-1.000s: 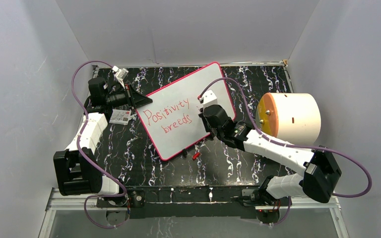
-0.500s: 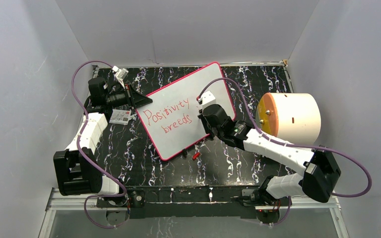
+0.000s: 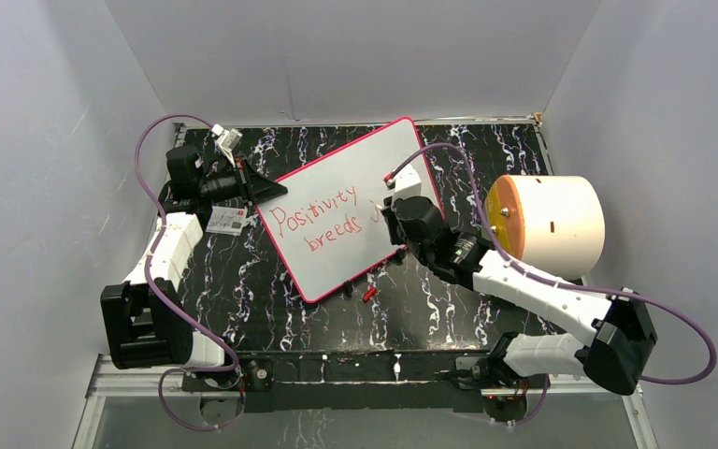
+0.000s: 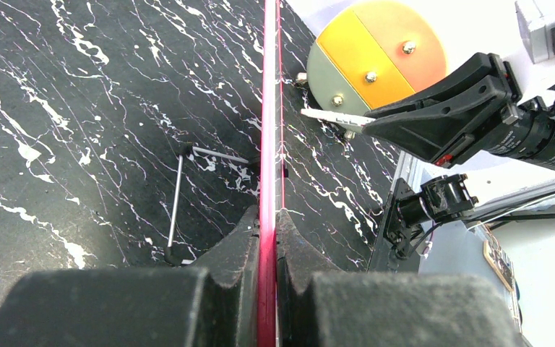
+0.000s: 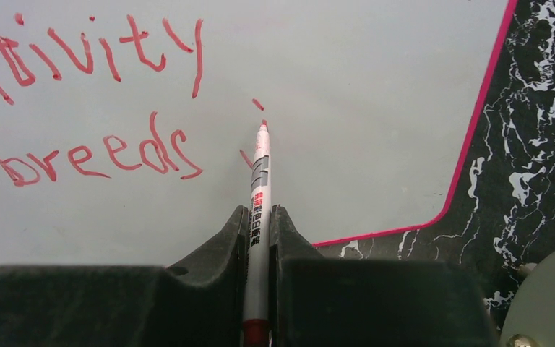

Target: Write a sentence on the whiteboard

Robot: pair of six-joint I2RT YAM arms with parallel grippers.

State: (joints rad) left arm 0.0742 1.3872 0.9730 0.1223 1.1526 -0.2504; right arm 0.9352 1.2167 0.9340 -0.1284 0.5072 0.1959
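**Two words done, third word just started**

Progress: the sentence [image 3: 323,223] reads "Positivity" on the upper line and "breeds" on the lower, both in red, both finished. To the right of "breeds" there are only a few short red strokes, so a third word is barely begun. Judging by that, most of the writing is done. What's left is the rest of that last word, then lifting the pen off. The cap is not back on yet.

Where: the whiteboard [image 3: 365,159] lies askew on the black marbled table [image 3: 449,309], mid-back, between the two arms.

Hands:
- The left gripper [image 4: 269,220] is clamped on the board's pink left edge and looks to be steadying it.
- The right gripper [image 5: 259,215] is closed around the marker [image 5: 259,188]. Its red tip is on or just off the board at the new strokes. I can't tell from the wrist view whether it touches.

Counts:
- 1 whiteboard
- 1 marker
- 1 small red cap [image 3: 368,294], loose on the table just off the board's near edge
- 1 printed card [image 3: 227,220], beside the left arm and apart from the board
- 1 big white roll [image 3: 552,223] with an orange end, right of the board
- 2 arms and 2 grippers, both busy
- 2 full words and 2 lines of script
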